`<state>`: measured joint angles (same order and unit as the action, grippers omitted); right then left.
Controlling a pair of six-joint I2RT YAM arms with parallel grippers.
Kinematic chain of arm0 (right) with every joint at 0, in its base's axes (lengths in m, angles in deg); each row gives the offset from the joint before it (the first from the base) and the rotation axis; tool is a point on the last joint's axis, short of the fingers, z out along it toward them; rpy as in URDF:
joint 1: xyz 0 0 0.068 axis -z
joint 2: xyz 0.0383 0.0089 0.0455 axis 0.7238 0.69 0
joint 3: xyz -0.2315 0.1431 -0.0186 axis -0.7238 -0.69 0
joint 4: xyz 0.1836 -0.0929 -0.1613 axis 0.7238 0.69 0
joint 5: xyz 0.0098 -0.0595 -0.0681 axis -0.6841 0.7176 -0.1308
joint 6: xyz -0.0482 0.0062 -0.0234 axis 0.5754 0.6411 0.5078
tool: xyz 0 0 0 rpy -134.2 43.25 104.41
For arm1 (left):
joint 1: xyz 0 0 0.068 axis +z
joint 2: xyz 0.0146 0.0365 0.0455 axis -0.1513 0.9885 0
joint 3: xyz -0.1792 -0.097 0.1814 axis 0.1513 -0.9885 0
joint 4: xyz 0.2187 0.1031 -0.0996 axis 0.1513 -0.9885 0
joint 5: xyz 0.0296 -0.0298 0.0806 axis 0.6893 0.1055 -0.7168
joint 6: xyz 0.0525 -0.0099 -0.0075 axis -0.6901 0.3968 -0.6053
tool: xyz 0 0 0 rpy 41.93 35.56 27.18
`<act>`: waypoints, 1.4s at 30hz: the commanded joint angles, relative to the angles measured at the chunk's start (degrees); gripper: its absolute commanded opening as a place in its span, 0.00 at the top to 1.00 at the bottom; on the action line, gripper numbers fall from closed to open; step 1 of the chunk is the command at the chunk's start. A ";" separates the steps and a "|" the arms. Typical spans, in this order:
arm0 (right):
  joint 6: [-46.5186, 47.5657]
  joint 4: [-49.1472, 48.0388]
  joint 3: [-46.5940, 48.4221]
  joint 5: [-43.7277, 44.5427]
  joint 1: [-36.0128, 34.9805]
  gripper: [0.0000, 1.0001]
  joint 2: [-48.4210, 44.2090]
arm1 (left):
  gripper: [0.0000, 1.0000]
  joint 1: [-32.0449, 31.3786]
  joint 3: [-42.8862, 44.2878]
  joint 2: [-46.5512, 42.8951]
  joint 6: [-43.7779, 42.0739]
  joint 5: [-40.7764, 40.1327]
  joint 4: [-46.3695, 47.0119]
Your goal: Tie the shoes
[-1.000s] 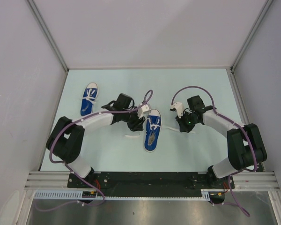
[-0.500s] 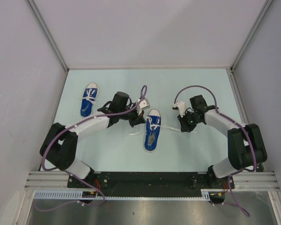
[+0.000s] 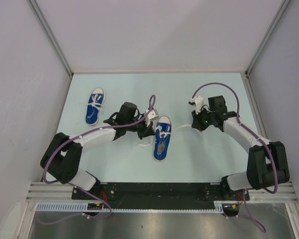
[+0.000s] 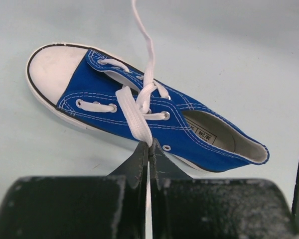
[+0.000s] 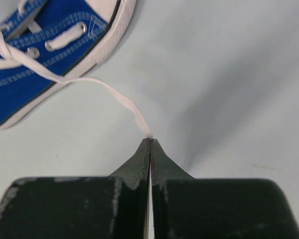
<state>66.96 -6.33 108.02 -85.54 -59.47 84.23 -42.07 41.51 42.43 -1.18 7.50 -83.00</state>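
Right claw (image 5: 150, 142) has swung toward 1 o'clock and left claw (image 4: 148, 147) has closed. Each now pinches a lace: left lace (image 4: 134, 117) and right lace (image 5: 114, 97). Between them on the tabletop (image 3: 139, 89) lies the near shoe (image 3: 162, 139), toe toward 12. The claws flank it at 10 and 2, so pulling apart looks natural.

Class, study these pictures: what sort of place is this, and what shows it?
Probably a robotics lab test cell: plain panel walls box in a pale table, and the left arm and right arm are mounted along a metal rail.
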 commanded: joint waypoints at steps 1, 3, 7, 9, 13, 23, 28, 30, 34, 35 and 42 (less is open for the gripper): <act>-4.71 -9.61 5.08 0.86 -2.62 1.00 1.29 | 1.00 -0.47 -0.42 -3.03 -1.76 2.80 2.20; -5.25 -11.11 8.33 0.77 -4.90 1.00 4.01 | 1.00 -0.65 -0.42 -3.12 -1.76 2.89 2.20; -6.30 -12.08 14.66 0.59 -9.04 1.00 9.28 | 1.00 -0.74 -0.33 -3.12 -2.02 2.98 2.20; -5.69 -13.57 17.46 1.03 -10.79 1.00 12.00 | 1.00 -0.74 -0.42 -3.29 -2.28 3.15 2.20; -5.07 -14.63 21.25 -0.02 -16.59 1.00 15.96 | 1.00 -0.82 -1.03 -3.73 -2.72 3.24 2.11; -13.41 -16.48 25.30 -12.03 -23.28 0.99 23.70 | 1.00 -0.91 -2.70 -4.79 -2.99 3.94 2.46; -14.92 -13.59 25.30 -19.35 -23.99 0.89 25.20 | 1.00 -1.00 -3.49 -5.22 -3.34 4.12 2.73; -14.31 -12.44 25.31 -20.76 -23.99 0.77 25.29 | 1.00 -1.00 -3.84 -5.31 -3.34 4.12 2.90; -11.85 -9.19 25.39 -19.36 -22.58 0.56 22.74 | 1.00 -0.91 -3.93 -5.40 -1.76 4.12 3.34; -11.41 -8.75 25.39 -18.14 -22.23 0.47 21.26 | 1.00 -1.00 -3.93 -5.49 -1.32 4.21 3.95; -10.61 -3.92 25.39 -16.63 -16.79 0.41 17.47 | 1.00 -0.48 -3.76 -4.61 0.79 4.29 6.33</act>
<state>55.38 -13.04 131.18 -102.48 -79.69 106.30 -42.70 37.75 39.30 -1.53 9.49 -80.88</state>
